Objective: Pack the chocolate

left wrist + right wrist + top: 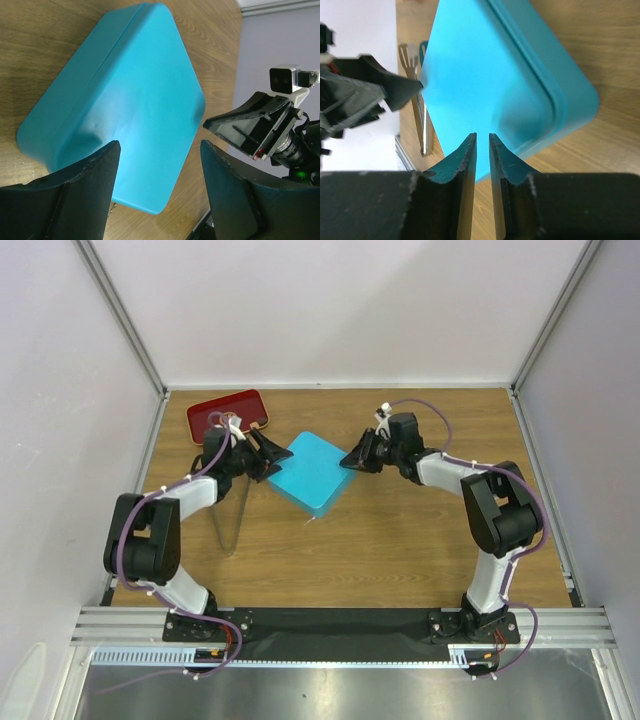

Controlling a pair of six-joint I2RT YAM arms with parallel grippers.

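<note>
Two grippers: both sit at the teal box (312,473), one at each side corner, in the middle of the top view.
Teal box: lid on, turned corner-on like a diamond, lying flat on the wooden table (400,540).
Left gripper (160,150): jaws spread wide and holding nothing. In its wrist view the box's near corner shows between the two fingers, with wood visible beside the left one.
Right gripper (482,136): jaws drawn narrow, with only a thin slit between them. Its tips are at the box's right corner. Whether they pinch the rim or only rest against it cannot be told.
Facing tools: in the left wrist view the right gripper's tip points at the far corner of the box.
Chocolate: no piece can be made out in any view; the closed box hides its inside.
Red tray (215,405): upper left of the top view, behind the left arm. Small pale shapes on it are too small to name.
Metal tongs (232,520): lying on the table, lower left of the box, apart from it.
</note>
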